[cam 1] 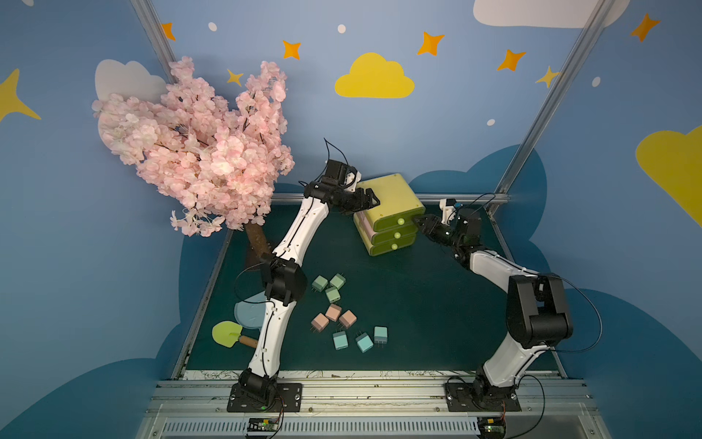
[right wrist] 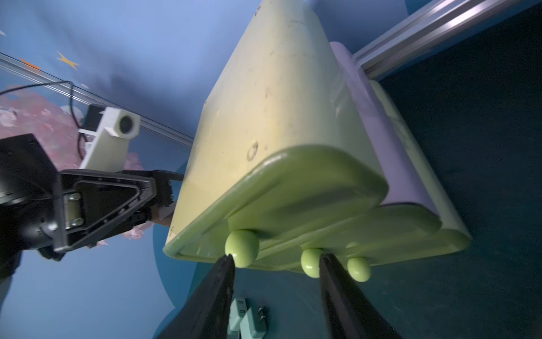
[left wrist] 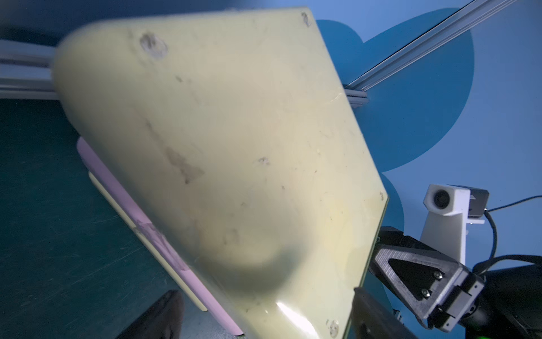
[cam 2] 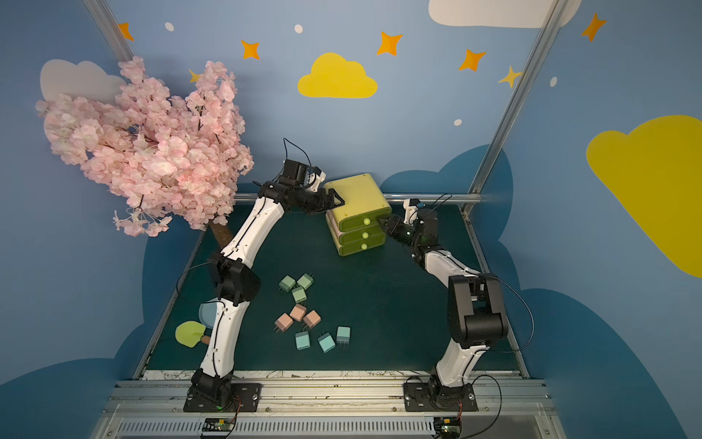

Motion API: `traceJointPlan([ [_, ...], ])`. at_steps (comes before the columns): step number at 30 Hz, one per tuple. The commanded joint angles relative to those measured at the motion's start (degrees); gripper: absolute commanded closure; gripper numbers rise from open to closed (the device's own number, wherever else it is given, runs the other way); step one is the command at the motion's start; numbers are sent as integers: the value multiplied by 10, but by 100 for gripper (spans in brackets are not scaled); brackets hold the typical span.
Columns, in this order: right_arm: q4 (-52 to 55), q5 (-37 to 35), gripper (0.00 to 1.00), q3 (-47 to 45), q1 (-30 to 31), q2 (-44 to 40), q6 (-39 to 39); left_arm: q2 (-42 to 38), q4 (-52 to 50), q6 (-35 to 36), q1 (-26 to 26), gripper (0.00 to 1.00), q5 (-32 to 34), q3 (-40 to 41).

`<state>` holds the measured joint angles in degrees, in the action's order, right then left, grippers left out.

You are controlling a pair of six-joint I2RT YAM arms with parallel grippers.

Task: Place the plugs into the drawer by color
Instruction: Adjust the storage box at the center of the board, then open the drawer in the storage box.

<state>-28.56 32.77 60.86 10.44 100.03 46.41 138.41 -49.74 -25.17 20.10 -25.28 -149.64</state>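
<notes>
The drawer [cam 1: 387, 195] [cam 2: 357, 192] is a yellow-green cabinet with three knobbed fronts, standing at the back of the mat. My left gripper [cam 1: 370, 199] [left wrist: 265, 295] is open at its left top edge, with its fingers on either side of the pale top corner. My right gripper [cam 1: 416, 221] [right wrist: 277, 258] is open in front of the fronts. One fingertip [right wrist: 228, 259] is just short of the top knob [right wrist: 242, 248]. The plugs lie loose mid-mat in both top views: three green [cam 1: 332, 294], three pink [cam 1: 333, 312] and three blue [cam 1: 364, 342].
A pink blossom tree [cam 1: 193, 152] overhangs the back left, with its trunk [cam 1: 258, 239] on the mat. A green toy spade [cam 1: 228, 334] and a pale blue piece [cam 1: 247, 313] lie at the front left beside the left arm. An aluminium rail [cam 1: 456, 197] runs behind the cabinet.
</notes>
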Motion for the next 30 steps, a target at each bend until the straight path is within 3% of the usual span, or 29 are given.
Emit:
traceJointPlan([
  [1, -168, -15, 49, -34, 18, -15, 91, 8, 3, -9, -2, 11, -14, -8],
  [10, -273, -27, 49, -46, 32, 37, 169, 17, 7, -15, 0, 17, -27, -3],
  [22, -299, -26, 49, -36, 42, 81, 198, 15, 4, -11, 1, 19, -23, 2],
  [30, -325, -16, 56, -22, 52, 107, 221, 14, 4, -13, 1, 20, -23, 10],
])
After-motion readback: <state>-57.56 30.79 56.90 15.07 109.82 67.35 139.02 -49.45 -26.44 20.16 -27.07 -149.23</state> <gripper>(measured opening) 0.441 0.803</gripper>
